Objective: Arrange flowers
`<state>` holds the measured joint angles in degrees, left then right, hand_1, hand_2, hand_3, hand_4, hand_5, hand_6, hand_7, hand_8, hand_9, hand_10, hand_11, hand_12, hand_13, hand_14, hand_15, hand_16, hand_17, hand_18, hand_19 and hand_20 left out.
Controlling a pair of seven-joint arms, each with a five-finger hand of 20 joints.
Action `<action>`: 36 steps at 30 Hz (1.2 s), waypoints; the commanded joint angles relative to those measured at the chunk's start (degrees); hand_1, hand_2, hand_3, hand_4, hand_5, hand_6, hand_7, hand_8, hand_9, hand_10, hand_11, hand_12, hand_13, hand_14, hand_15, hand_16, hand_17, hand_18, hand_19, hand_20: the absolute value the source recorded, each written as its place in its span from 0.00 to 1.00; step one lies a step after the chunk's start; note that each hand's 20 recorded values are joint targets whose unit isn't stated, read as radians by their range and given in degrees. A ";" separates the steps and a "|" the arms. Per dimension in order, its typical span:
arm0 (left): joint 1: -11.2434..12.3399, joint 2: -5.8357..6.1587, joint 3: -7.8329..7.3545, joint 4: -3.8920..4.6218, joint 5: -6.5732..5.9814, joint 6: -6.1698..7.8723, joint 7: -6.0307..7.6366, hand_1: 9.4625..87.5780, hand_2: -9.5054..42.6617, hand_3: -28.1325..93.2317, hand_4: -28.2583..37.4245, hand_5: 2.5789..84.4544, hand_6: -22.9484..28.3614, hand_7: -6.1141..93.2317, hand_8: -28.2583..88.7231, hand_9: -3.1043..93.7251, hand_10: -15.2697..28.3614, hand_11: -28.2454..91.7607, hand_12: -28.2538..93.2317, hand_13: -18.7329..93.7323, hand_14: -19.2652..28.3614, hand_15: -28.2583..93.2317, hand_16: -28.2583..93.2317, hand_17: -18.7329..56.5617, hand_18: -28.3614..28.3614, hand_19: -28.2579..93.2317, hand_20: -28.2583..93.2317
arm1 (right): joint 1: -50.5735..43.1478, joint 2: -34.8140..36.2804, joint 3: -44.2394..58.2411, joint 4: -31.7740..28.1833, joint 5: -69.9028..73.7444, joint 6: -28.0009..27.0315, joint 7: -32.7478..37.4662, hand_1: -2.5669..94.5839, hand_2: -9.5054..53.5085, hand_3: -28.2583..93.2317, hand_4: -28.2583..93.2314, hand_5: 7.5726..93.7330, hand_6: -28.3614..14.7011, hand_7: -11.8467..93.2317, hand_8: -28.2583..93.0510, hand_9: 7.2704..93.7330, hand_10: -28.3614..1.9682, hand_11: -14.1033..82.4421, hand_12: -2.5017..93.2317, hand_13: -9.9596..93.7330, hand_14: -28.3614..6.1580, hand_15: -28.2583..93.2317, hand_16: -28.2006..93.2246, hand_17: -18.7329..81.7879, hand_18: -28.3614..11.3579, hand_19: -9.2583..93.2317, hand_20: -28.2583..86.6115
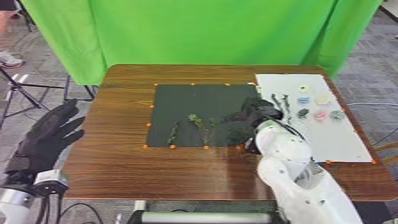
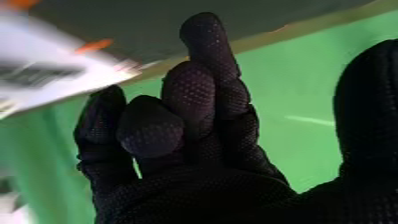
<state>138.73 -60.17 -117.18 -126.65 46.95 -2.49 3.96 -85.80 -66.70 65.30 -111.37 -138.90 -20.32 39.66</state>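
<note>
Brown table (image 1: pixel 169 172) | left hand (image 1: pixel 40 140) spread | right hand (image 1: pixel 259 109) relaxed, partly hiding dark mat (image 1: pixel 178 107)

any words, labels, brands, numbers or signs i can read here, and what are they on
No text can be read on the dark mat, the white sheet or the wooden table.
Any print on the white right arm is too small to read.
</note>
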 commanded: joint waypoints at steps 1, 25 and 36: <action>1.14 -1.17 -0.12 -0.39 0.15 0.20 0.25 0.18 0.05 0.80 0.01 0.20 0.45 0.30 0.14 0.21 0.54 0.31 0.42 0.28 0.65 0.38 0.29 0.10 0.82 0.51 0.31 | 3.54 8.85 4.70 7.36 -1.99 3.48 3.86 0.17 0.02 0.84 0.00 0.62 0.55 0.52 0.14 0.62 0.42 0.74 0.50 0.67 0.42 0.90 0.51 0.39 0.09 0.87 0.68; 0.54 -1.33 0.54 -0.10 0.23 0.10 0.25 0.18 0.05 0.80 0.01 0.20 0.45 0.29 0.14 0.21 0.54 0.31 0.42 0.28 0.65 0.38 0.29 0.10 0.82 0.51 0.32 | 2.89 9.94 2.96 16.36 -3.94 6.46 2.24 0.24 0.00 0.87 0.00 0.57 0.53 0.46 0.14 0.55 0.41 0.72 0.42 0.61 0.44 0.88 0.46 0.36 0.10 0.84 0.70; 0.46 -0.89 0.66 0.05 -0.03 0.24 0.21 0.18 0.05 0.80 0.01 0.20 0.45 0.29 0.14 0.21 0.54 0.31 0.42 0.28 0.65 0.38 0.29 0.10 0.82 0.51 0.31 | 2.77 8.57 2.86 17.66 6.09 6.99 2.08 0.47 0.00 0.85 0.00 0.66 0.65 0.58 0.30 0.70 0.58 0.70 0.55 0.72 0.54 0.89 0.49 0.39 0.13 0.84 0.70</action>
<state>138.93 -61.11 -116.69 -126.67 47.03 -2.44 4.19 -81.91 -57.03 68.48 -95.51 -140.70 -13.13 42.17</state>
